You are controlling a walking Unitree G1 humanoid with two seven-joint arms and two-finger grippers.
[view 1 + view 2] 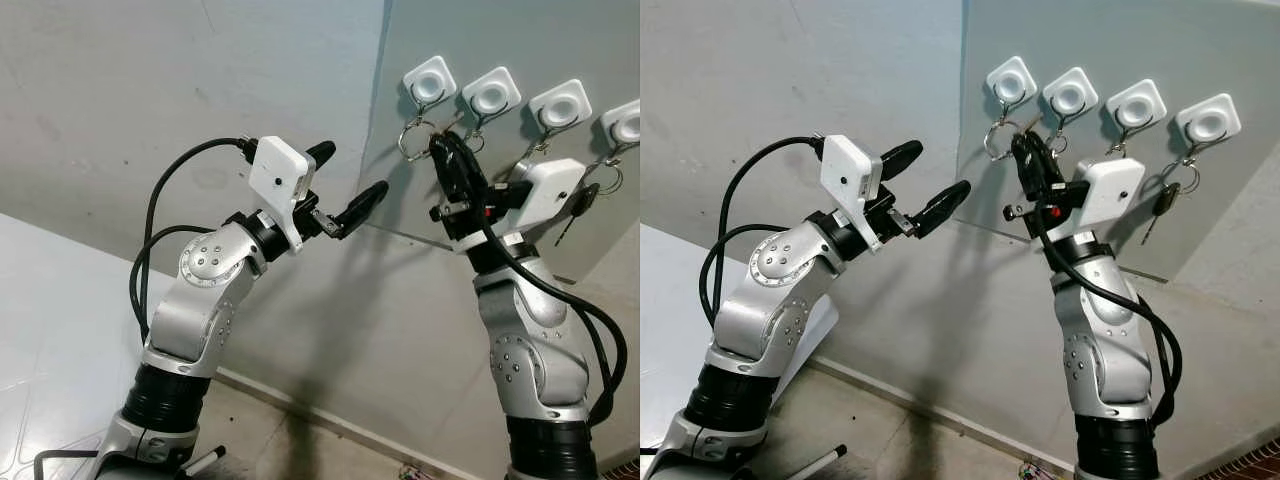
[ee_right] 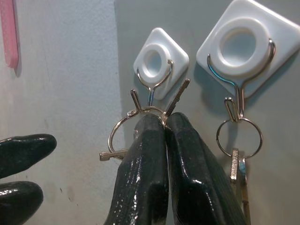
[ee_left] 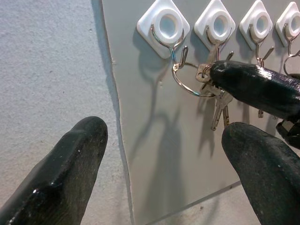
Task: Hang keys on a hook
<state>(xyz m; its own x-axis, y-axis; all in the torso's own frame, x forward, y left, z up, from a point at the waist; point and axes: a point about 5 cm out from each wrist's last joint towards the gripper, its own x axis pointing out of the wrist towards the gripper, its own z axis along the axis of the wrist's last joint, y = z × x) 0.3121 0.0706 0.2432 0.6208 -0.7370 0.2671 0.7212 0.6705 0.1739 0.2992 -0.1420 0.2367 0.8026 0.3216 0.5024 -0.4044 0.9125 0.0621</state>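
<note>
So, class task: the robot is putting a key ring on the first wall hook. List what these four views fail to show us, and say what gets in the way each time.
1. The lower part of the key ring on the leftmost hook: right wrist view, the right gripper fingertips cover it.
2. How many keys hang from it: left wrist view, the right gripper's finger overlaps them.
3. Fourth hook: left eye view, cut by the frame edge.
4. Small items on the floor: eye views, too small, cut by the bottom edge.

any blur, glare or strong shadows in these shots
Left eye view: sharp, with soft arm shadows on the wall. Left wrist view: the left gripper fingers loom soft-edged in the foreground, and the hook and key ring cast distinct shadows. Right wrist view: glossy highlights on the right gripper fingers.
</note>
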